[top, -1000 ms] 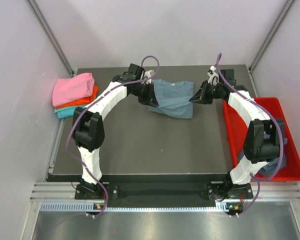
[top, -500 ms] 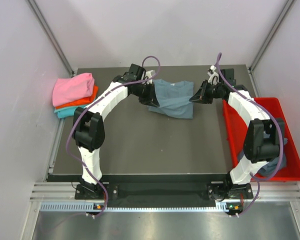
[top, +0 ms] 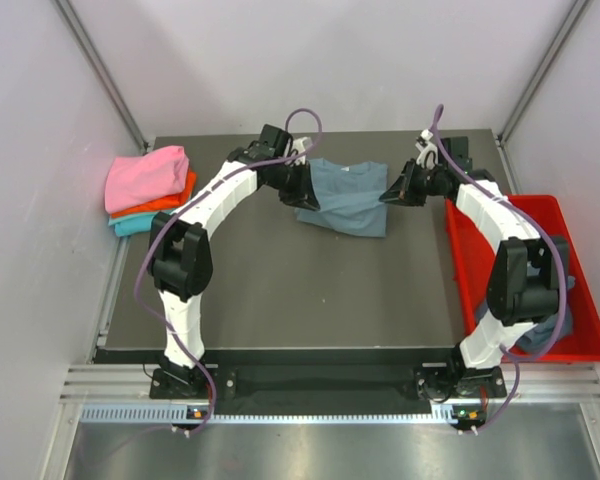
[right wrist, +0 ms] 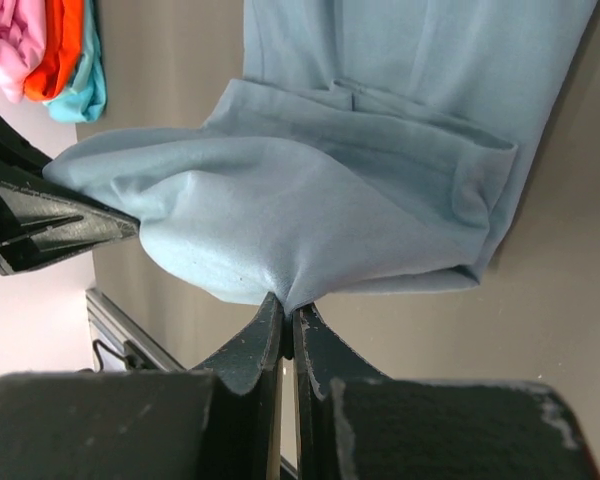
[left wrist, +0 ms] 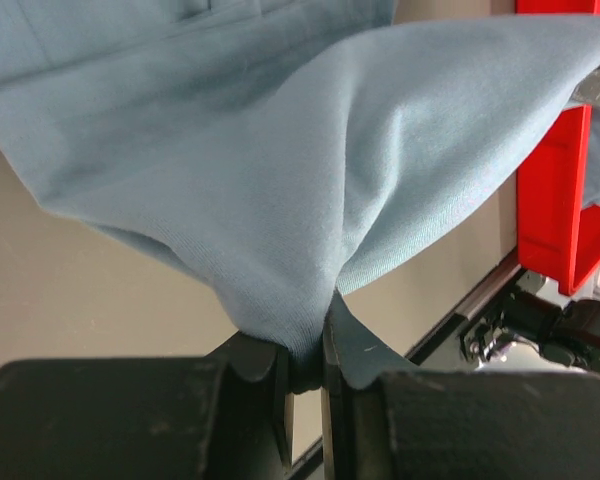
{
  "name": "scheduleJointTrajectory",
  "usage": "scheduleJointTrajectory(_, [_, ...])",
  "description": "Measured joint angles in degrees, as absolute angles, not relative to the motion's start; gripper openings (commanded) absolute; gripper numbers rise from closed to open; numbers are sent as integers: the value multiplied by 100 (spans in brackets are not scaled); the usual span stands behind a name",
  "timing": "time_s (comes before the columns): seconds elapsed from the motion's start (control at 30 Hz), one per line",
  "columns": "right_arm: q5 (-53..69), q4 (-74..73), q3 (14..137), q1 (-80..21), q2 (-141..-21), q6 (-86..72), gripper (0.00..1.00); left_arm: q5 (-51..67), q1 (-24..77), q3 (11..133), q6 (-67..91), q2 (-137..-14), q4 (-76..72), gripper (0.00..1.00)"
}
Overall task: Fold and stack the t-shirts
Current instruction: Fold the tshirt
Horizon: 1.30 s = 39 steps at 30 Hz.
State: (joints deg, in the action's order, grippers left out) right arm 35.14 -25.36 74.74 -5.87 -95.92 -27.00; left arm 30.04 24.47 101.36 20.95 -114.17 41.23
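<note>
Shirt [top: 350, 200] is pulled tight between the left gripper [left wrist: 308, 352], which pinches one side, and the right gripper [right wrist: 287, 318], which pinches the other, with cloth bunched right at their tips, likely so both can fold it over neatly for the pile [top: 148, 188].

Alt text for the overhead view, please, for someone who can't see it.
The left pincer and right pincer pinch opposite sides of a blue-grey shirt at the far middle of the table. A folded pink, orange and teal stack sits far left; a red tray lies right.
</note>
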Motion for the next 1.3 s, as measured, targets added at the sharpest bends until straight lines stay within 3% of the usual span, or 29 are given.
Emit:
scheduleJointTrajectory(0.63, [3214, -2491, 9819, -537, -11780, -2307, 0, 2884, 2204, 12387, 1925, -13509, 3870, 0])
scheduleJointTrajectory(1.3, [3041, -2377, 11498, -534, -13329, -2200, 0, 2187, 2134, 13439, 1785, -14527, 3186, 0])
